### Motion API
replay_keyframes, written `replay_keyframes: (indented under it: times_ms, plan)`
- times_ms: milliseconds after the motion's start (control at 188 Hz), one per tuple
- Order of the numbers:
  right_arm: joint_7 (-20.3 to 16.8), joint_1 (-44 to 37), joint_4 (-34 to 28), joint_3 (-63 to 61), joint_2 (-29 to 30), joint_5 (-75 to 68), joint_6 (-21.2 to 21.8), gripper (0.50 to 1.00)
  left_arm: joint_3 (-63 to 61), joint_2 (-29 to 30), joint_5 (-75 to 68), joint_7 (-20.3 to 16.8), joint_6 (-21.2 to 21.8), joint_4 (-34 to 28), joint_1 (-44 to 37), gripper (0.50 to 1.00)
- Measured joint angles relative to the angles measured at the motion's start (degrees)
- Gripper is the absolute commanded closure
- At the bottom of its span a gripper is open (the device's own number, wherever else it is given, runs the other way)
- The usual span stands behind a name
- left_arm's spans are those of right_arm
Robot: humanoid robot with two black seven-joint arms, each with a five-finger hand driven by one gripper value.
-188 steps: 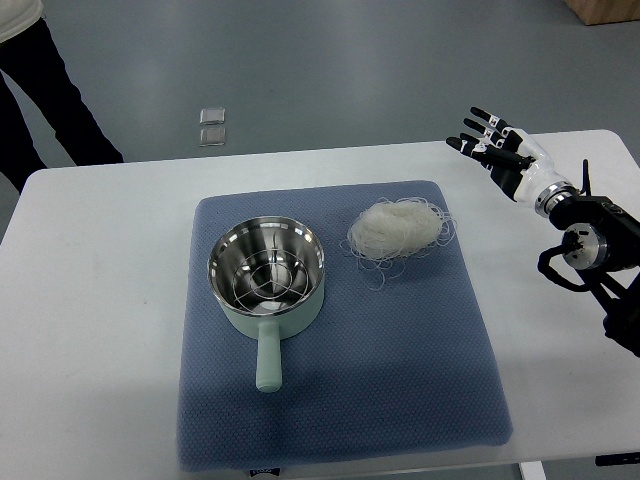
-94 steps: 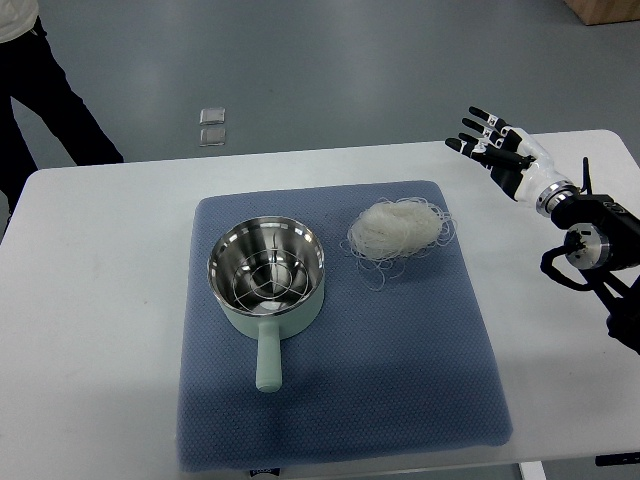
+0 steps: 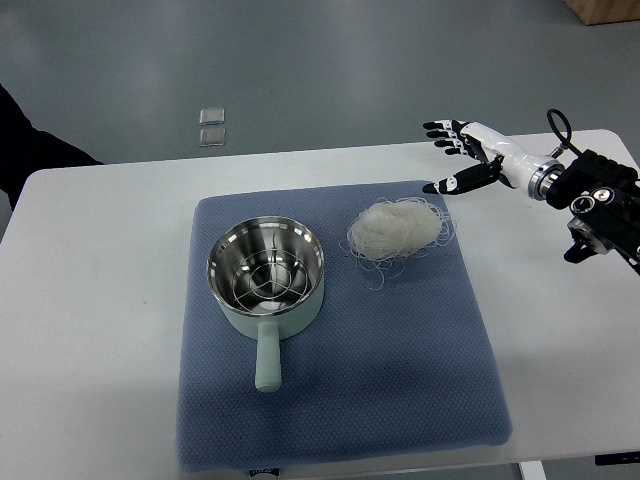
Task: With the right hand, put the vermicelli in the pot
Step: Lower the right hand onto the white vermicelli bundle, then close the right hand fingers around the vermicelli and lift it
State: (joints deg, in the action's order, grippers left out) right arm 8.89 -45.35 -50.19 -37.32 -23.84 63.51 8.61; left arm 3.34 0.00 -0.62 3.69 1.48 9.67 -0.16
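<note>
A white nest of vermicelli (image 3: 397, 229) lies on the blue mat (image 3: 340, 400), right of a pale green pot (image 3: 266, 276) with a steel inside and a handle pointing toward me. My right hand (image 3: 452, 155) hovers over the table just above and to the right of the vermicelli, apart from it. Its fingers are spread and hold nothing. The left arm is not visible.
The mat sits on a white table (image 3: 90, 330). A person's dark trouser leg shows at the left edge beyond the table. Two small clear squares (image 3: 211, 125) lie on the grey floor behind it.
My right hand has swung left and turned palm-down, now closer to the vermicelli. The person at the far left has moved mostly out of the picture.
</note>
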Motion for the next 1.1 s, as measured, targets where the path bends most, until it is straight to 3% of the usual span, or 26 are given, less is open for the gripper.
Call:
replay_keyframes:
  times_ms: [229, 485, 714, 1098]
  plan:
    - [2.82, -9.7, -0.33, 15.18, -1.24, 9.44, 0.71, 0.576, 0.0, 0.0, 0.0, 0.0, 0.01, 0.0, -0.02, 0.5]
    - [5.35, -16.49, -2.77, 25.54, -1.21, 17.0, 6.32, 0.579, -0.06, 0.0, 0.0, 0.0, 0.02, 0.0, -0.02, 0.5]
    - [5.06, -17.49, -3.24, 29.04, 0.09, 19.61, 7.31, 0.579, -0.09, 0.0, 0.0, 0.0, 0.19, 0.0, -0.01, 0.5]
    - [1.97, -16.81, 2.37, 31.04, 4.31, 23.29, 4.62, 0.581, -0.18, 0.0, 0.0, 0.0, 0.2, 0.0, -0.01, 0.5]
